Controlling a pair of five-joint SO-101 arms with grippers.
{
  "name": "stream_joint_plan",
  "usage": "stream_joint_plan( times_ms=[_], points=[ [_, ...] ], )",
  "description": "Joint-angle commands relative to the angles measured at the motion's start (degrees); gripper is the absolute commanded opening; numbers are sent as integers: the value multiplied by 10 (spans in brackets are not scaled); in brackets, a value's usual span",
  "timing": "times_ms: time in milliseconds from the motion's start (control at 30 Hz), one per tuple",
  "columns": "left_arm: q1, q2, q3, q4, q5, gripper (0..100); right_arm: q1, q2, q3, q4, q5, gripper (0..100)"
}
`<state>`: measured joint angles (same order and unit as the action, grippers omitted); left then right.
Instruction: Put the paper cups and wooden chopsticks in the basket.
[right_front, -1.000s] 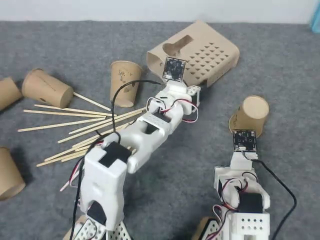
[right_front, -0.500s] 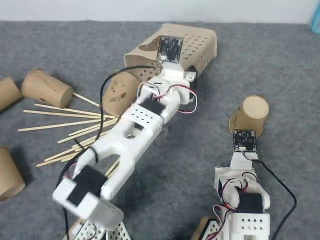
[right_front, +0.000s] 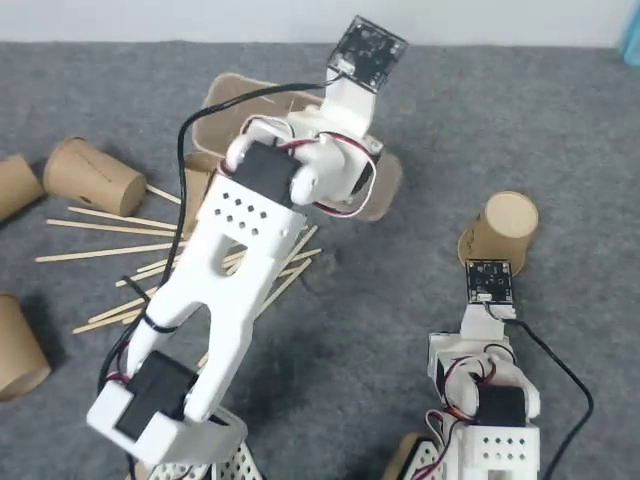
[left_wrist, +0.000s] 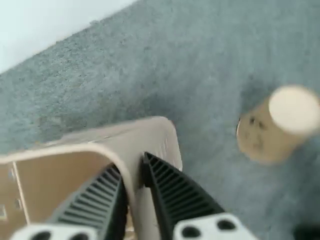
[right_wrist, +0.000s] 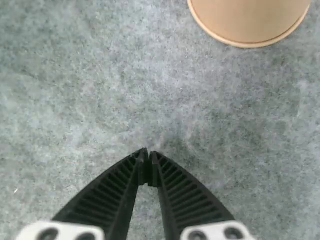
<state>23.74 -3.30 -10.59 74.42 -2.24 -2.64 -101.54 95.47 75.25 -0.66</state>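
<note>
In the high view, my left arm (right_front: 240, 260) stretches out over the middle of the grey desk (right_front: 560, 120) and covers most of the basket (right_front: 240, 105). The basket's tan wall shows on both sides of my wrist. The wooden chopsticks (right_front: 110, 235) lie scattered flat on the desk beside that arm, some running under it, and none are in the basket. A tipped paper cup (right_front: 90, 175) lies on its side at the far ends of the chopsticks. An edge cup (right_front: 12, 185) is cut off at the frame's left, and a near cup (right_front: 20, 350) sits closer to my base. My right arm (right_front: 485, 400) is folded low at the near right. A lone cup (right_front: 500, 230) lies just beyond its wrist, closed base showing.

In the left wrist view, my left end effector (left_wrist: 132, 170) is clenched on the basket's wall. One jaw is on the hollow inner side and the other against the outer face, with the rim curving between them. The lone cup (left_wrist: 280, 125) rests on the desk well apart from the basket.

In the right wrist view, my right end effector (right_wrist: 148, 161) is clenched on nothing, its tips pressed together above bare desk. The lone cup (right_wrist: 250, 20) lies ahead of the tips, apart from them.
</note>
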Motion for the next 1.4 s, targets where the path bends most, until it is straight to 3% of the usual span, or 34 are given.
stream_joint_plan(
  times_ms=[0,100,333,500,633,833,1067,1367],
  points=[
    [-4,-44,-66,51,-43,12,6,-7,7,-10,11,8],
    [-4,-43,-53,51,-62,12,6,-7,7,-10,11,8],
    [-4,-43,11,-52,-47,21,6,-7,7,-10,11,8],
    [4,-20,86,-133,-25,149,6,-7,7,-10,11,8],
    [8,29,90,-142,-26,223,6,-7,7,-10,11,8],
    [4,31,36,-139,-24,228,6,-7,7,-10,11,8],
    [3,-55,-44,-17,-27,228,6,-7,7,-10,11,8],
    [-4,-187,-68,231,-28,228,6,-7,7,-10,11,8]
  ],
)
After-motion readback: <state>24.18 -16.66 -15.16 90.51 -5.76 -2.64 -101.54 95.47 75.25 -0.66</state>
